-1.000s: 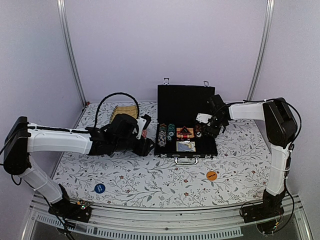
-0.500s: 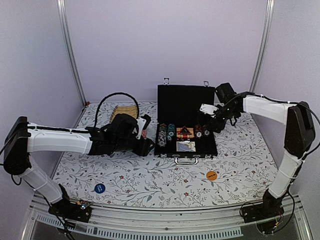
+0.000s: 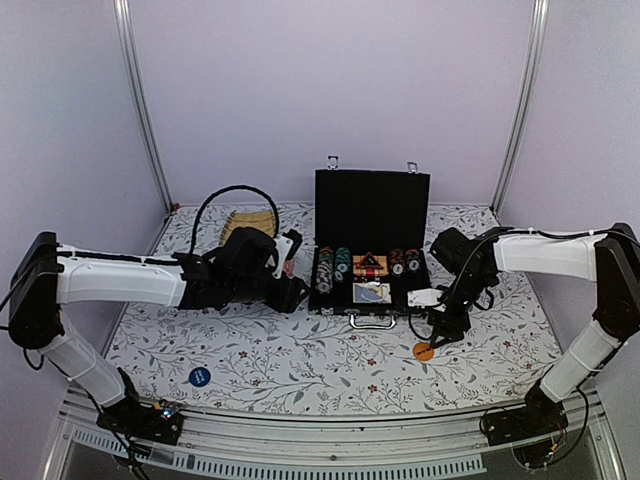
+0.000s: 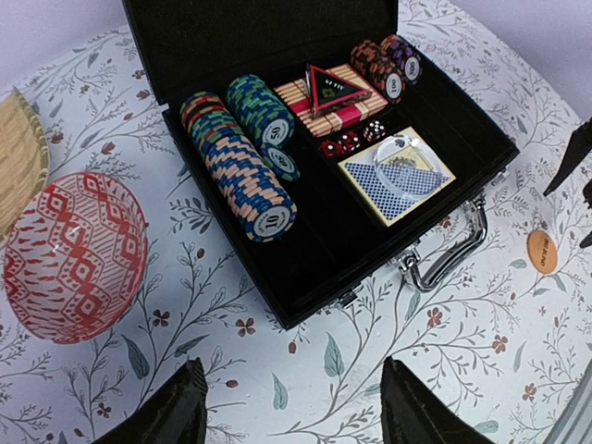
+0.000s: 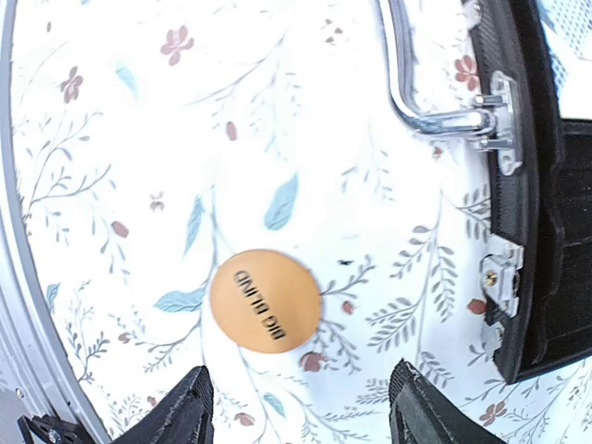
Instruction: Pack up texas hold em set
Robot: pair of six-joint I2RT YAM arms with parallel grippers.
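Note:
The black briefcase (image 3: 370,205) stands open at mid-table, lid upright. Inside it lie rows of poker chips (image 4: 245,162), a red triangle (image 4: 335,90) on a card deck, red dice (image 4: 350,141) and a blue-backed card deck (image 4: 396,176). My left gripper (image 4: 291,388) hangs open over the cloth, just off the case's front left corner (image 4: 287,319), holding nothing. An orange disc (image 5: 265,300) lies on the cloth in front of the case's right end. My right gripper (image 5: 301,388) is open just beside the disc, not touching it. A blue disc (image 3: 199,376) lies near the front left.
A red-and-white patterned bowl (image 4: 74,254) sits left of the case, close to my left gripper (image 3: 295,282). A tan slatted mat (image 3: 250,218) and a black cable loop (image 3: 215,200) are behind the left arm. The case's silver handle (image 5: 416,102) and latch (image 5: 495,305) face my right gripper (image 3: 440,330).
My right arm has swung from over the case's right side out to the front, down over the orange disc, its jaws a little narrower. The left arm has not moved.

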